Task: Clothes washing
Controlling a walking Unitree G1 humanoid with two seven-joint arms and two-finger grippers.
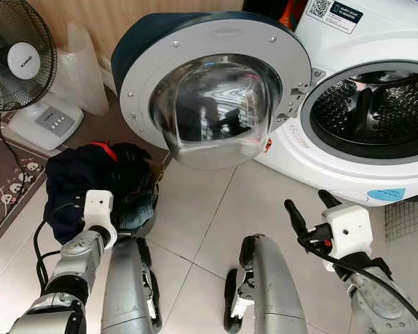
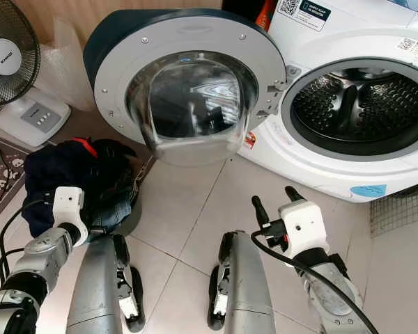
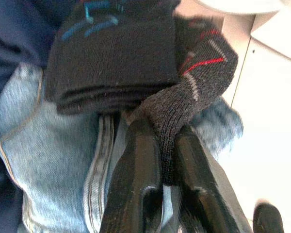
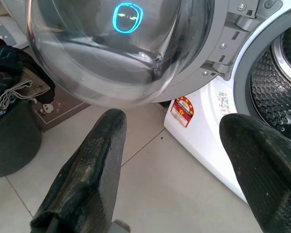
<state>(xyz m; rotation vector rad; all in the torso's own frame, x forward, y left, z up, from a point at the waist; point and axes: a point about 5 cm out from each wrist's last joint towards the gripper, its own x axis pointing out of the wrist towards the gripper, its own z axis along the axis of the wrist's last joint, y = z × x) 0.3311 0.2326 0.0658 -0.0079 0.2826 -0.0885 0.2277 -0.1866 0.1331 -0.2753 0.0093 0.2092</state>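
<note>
A pile of dark clothes [image 1: 90, 177] fills a dark basket [image 4: 9, 141] on the floor to my left, below the washer door. My left gripper [image 3: 167, 141] is down in that pile. It is shut on a dark grey knitted sock [image 3: 199, 87] with red stripes, which lies over blue jeans [image 3: 48, 145] and beside a folded black garment [image 3: 116, 53]. The white front-load washer [image 1: 348, 160] stands ahead on the right, with its round door [image 1: 212, 97] swung wide to the left and the steel drum [image 1: 373, 104] showing. My right gripper [image 1: 306, 200] hangs open and holds nothing, low in front of the washer.
A standing fan [image 1: 17, 56] and a clear plastic bag [image 1: 80, 69] stand at the back left. A patterned mat [image 1: 7, 184] lies left of the basket. My own legs [image 1: 265, 285] stand on the tiled floor [image 1: 216, 209] between basket and washer.
</note>
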